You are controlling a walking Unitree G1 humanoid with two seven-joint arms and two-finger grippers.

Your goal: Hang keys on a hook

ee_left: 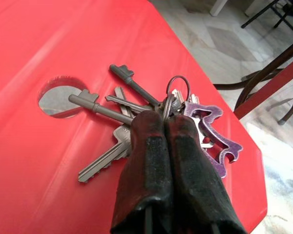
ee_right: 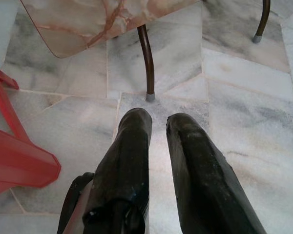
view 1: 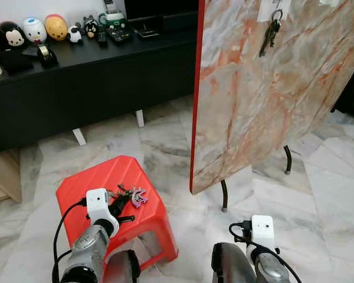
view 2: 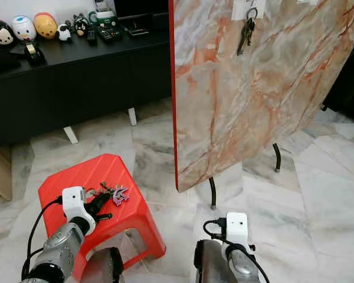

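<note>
From the head, a marble floor (view 1: 165, 147) holds a red stool (view 1: 88, 183) beside an upright marble board (view 1: 271, 100); a key bunch (view 1: 270, 32) hangs high on it. Left wrist: the left pincer (ee_left: 165, 122) is clenched on the keys (ee_left: 136, 109) atop the stool. Right wrist: the right pincer (ee_right: 158, 122) hangs released.

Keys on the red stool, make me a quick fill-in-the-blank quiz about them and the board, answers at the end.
1. The bunch of keys lies on a ____ stool.
2. The left gripper's fingers are pressed ____ at the key ring.
3. Another key bunch hangs on the ____ board.
4. The right gripper hangs above the ____.

Answers: red; together; marble-patterned; floor
</note>
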